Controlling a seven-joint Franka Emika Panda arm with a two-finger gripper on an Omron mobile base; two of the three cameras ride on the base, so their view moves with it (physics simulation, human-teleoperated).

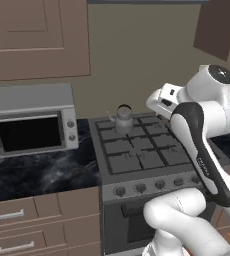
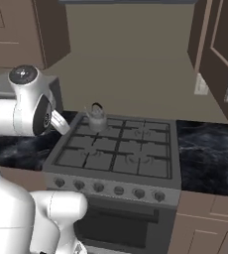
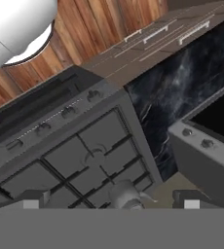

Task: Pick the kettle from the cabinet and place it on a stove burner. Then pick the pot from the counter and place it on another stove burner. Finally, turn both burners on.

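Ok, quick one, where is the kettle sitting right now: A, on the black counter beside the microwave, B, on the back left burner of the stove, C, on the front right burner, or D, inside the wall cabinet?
B: the kettle stands on the grate at the stove's back left corner, the gripper apart from it.

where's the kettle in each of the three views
Left base view: the kettle stands on the stove's far left burner, just right of the toaster oven.
Right base view: kettle on the far left burner, upper left of the grates, beside the white arm.
Hand view: kettle at the bottom centre, seen from above.
Shared landmark: the row of round front knobs.
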